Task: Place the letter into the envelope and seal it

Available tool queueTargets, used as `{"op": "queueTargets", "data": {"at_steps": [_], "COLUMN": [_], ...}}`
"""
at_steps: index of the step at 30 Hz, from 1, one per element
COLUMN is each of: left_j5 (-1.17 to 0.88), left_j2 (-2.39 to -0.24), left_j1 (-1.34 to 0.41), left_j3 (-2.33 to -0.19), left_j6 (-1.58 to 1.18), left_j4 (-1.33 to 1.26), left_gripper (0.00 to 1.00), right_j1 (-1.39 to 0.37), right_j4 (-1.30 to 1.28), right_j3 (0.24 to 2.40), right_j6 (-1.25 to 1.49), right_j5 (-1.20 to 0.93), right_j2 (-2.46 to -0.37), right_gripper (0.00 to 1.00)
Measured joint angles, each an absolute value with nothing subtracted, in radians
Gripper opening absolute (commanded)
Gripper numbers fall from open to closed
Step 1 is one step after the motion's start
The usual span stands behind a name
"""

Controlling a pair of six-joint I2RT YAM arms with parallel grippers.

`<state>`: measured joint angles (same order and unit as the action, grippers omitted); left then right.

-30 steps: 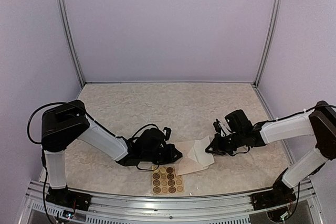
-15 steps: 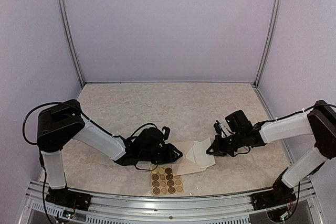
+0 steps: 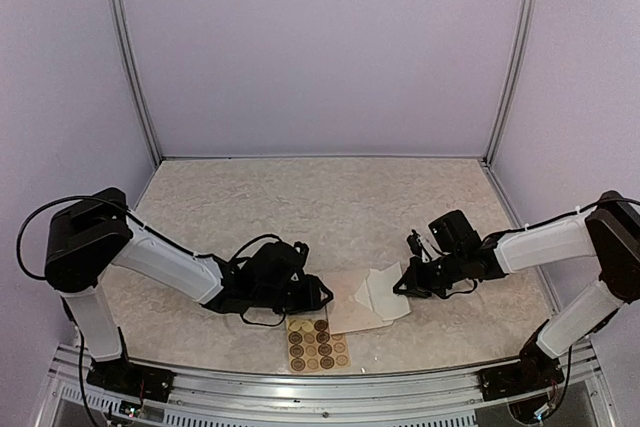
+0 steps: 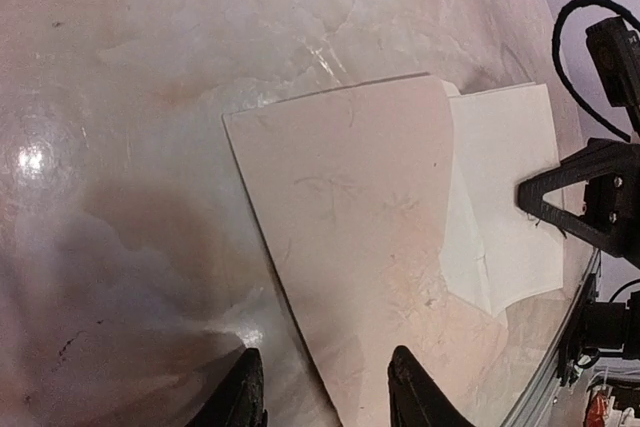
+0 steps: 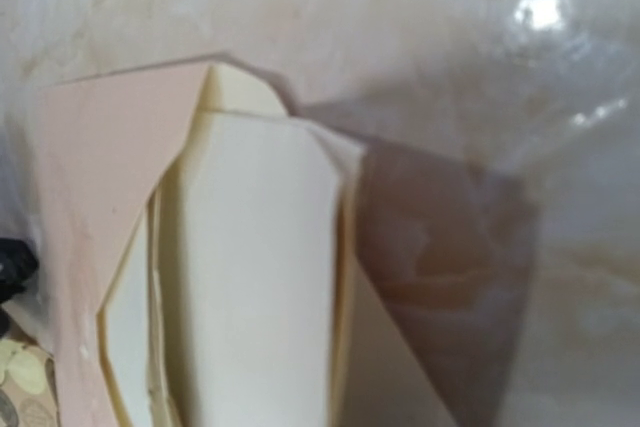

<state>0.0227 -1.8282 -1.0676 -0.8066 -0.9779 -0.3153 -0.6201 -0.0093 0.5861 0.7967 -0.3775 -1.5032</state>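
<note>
Envelope (image 4: 350, 247) status: it's lying flat on the table (image 3: 300, 197), right in front of the left gripper (image 3: 322, 294). Its near corner runs down into the gap between that gripper's fingers (image 4: 245, 392). Those fingers are spread apart, one on each side of the corner. From the left wrist view they're not pinching anything, the paper just sits on the tabletop between them. Tan side is up, a bit wrinkled.

On the far side of the envelope from the left gripper there's white paper (image 4: 505, 187) overlapping that edge. Honestly can't tell if it's the letter, the whiter inside of the flap, or both. In the right wrist view it looks like a cream folded sheet with layered edges, lying partly over the tan paper.

Right gripper (image 3: 403, 283) comes in from the opposite side, facing the left one, with the envelope between the two. Its jaws are pressed together into one point, and that point sits over the white paper near its edge. Whether it's got a bit of paper nipped in there, no idea, its own camera doesn't show the fingertips.

Sticker sheet (image 3: 318, 342) with round brown stickers is just beside the left gripper, toward the arm bases. It's touching or nearly touching the envelope's near edge, can't tell which.
</note>
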Motion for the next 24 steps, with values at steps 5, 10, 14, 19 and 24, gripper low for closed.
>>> {"op": "queueTargets", "data": {"at_steps": [5, 10, 14, 19, 24], "left_j5": [-0.008, -0.028, -0.033, -0.035, -0.035], "left_j2": [-1.855, -1.880, -1.887, -1.888, -1.892], "left_j1": [-1.068, -1.068, -1.068, -1.068, -1.071], "left_j3": [-0.808, -0.809, -0.809, -0.809, -0.809], "left_j6": [-0.992, -1.003, -1.007, -1.010, -1.015], "left_j4": [-0.357, -0.402, -0.417, -0.420, -0.427], "left_gripper": [0.36, 0.31, 0.30, 0.30, 0.30], "right_j1": [-0.620, -0.620, -0.628, -0.646, -0.672], "right_j4": [-0.009, 0.013, 0.044, 0.076, 0.109], "right_j3": [0.586, 0.586, 0.586, 0.588, 0.590], "right_j6": [0.797, 0.799, 0.807, 0.822, 0.841], "right_j5": [-0.384, -0.400, -0.414, -0.427, -0.434], "right_j2": [-1.504, -1.514, -1.532, -1.567, -1.589], "right_gripper": [0.00, 0.00, 0.00, 0.00, 0.00]}}
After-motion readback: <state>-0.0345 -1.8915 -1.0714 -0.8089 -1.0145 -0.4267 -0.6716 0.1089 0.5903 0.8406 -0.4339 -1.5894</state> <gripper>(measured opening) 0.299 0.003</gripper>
